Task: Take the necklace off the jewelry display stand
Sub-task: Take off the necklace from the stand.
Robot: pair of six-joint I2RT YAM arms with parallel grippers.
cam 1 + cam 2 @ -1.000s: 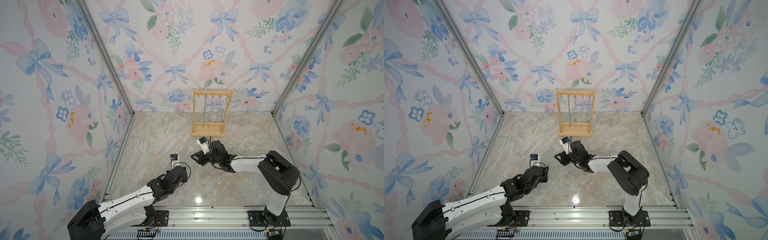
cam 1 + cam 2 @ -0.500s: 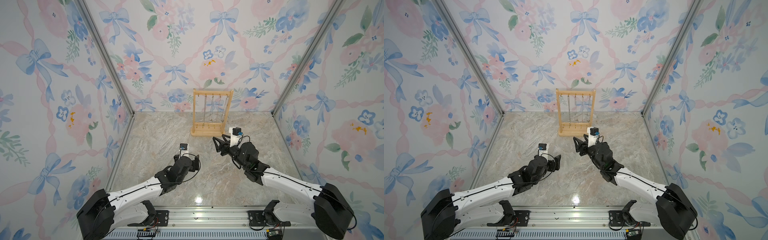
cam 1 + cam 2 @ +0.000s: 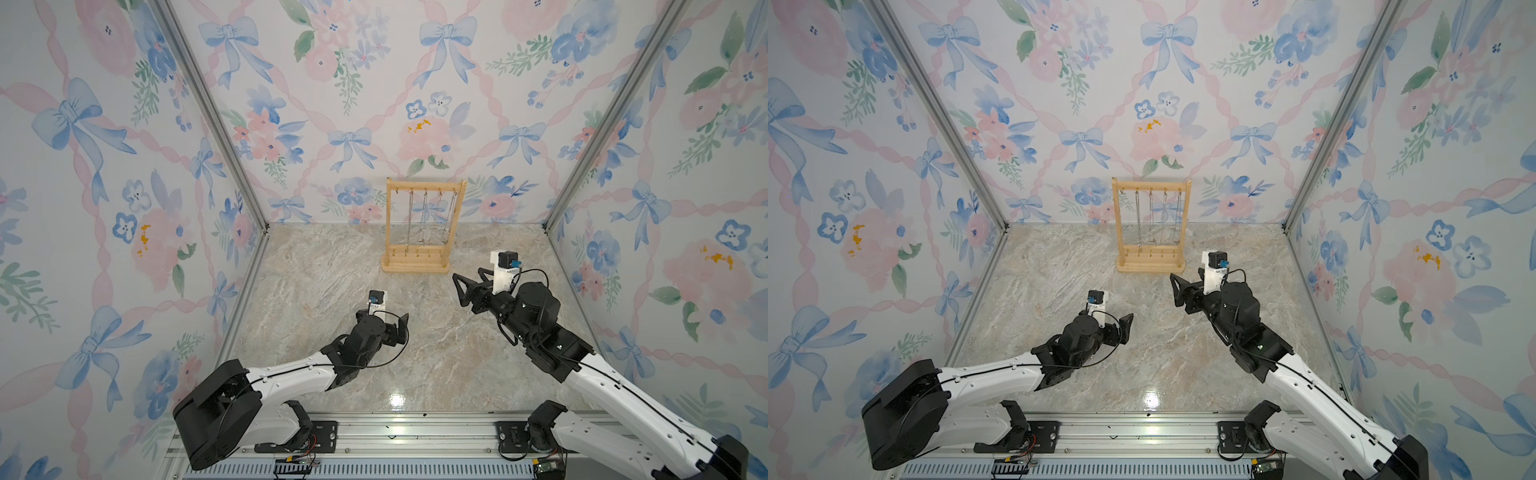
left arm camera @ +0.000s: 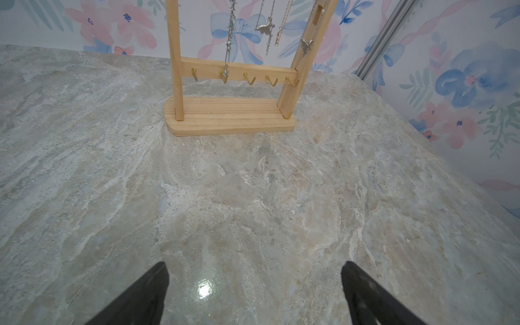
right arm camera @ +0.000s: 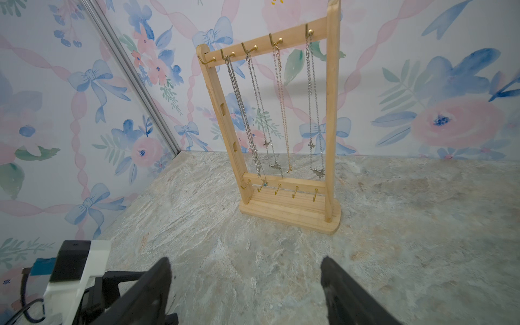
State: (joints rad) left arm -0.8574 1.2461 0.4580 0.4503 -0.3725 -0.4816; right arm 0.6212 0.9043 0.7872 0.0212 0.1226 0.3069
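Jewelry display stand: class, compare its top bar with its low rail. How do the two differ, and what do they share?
The top bar joins the uprights at their tops; the low rail sits just above the base. Four of the top bar's hooks carry necklaces and one is bare; nothing hangs from the low rail's hooks. Both are light wood with five brass hooks.
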